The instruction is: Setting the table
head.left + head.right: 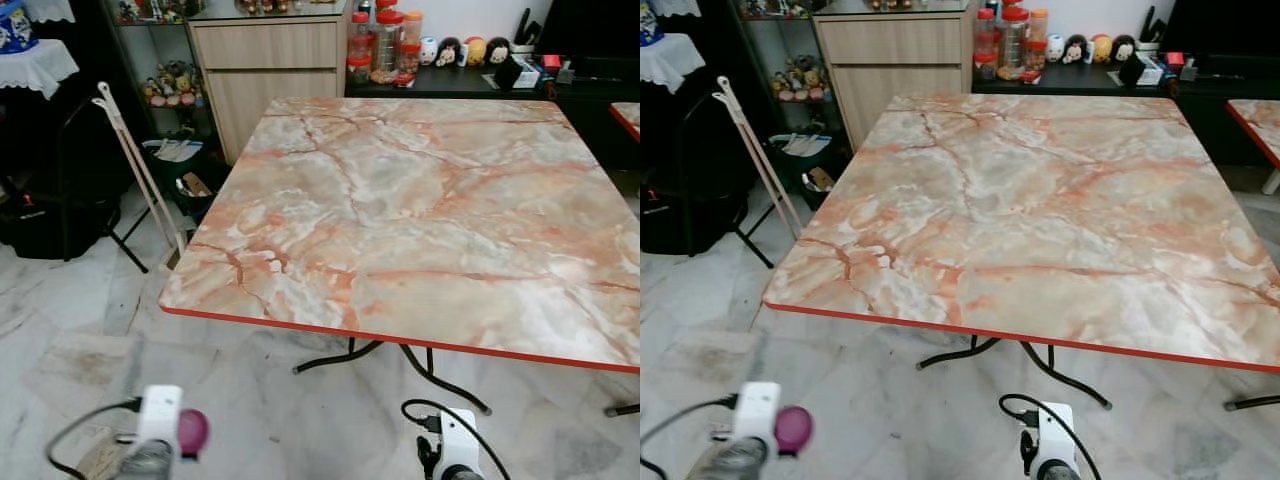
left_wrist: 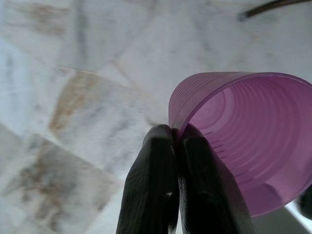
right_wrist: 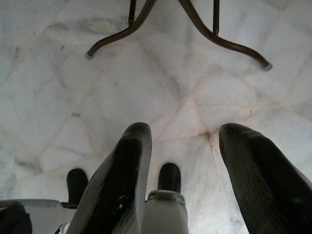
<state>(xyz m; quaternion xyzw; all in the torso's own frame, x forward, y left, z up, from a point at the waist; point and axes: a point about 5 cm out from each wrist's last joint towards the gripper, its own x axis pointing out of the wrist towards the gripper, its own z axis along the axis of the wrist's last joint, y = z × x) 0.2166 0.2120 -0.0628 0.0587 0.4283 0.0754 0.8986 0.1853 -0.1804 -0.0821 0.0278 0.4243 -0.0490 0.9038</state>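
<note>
The purple cup (image 2: 248, 141) hangs tilted, mouth up, in my left gripper (image 2: 176, 134), below the near edge of the tabletop (image 1: 430, 200) and above the marble floor (image 3: 161, 92). In the left wrist view its long axis runs roughly along my fingers, with the open mouth facing the camera. My left jaws are clenched on the cup's rim, one finger outside the wall and one inside, with only the thin wall between them. The cup is translucent purple plastic with fine horizontal ridges ringing its inside wall; its rim appears intact. From the head views it reads as a small magenta shape beside my left wrist, low at the picture's bottom. My right gripper (image 3: 183, 146) hangs low over the floor with its jaws spread well apart, holding and touching nothing; beyond it stand the table's dark curved metal legs (image 3: 204, 29). The tabletop is a square slab of pink-veined marble pattern with a red edge. Behind it stand a wooden cabinet (image 1: 270, 70) and several red-lidded jars (image 1: 385, 45).
</note>
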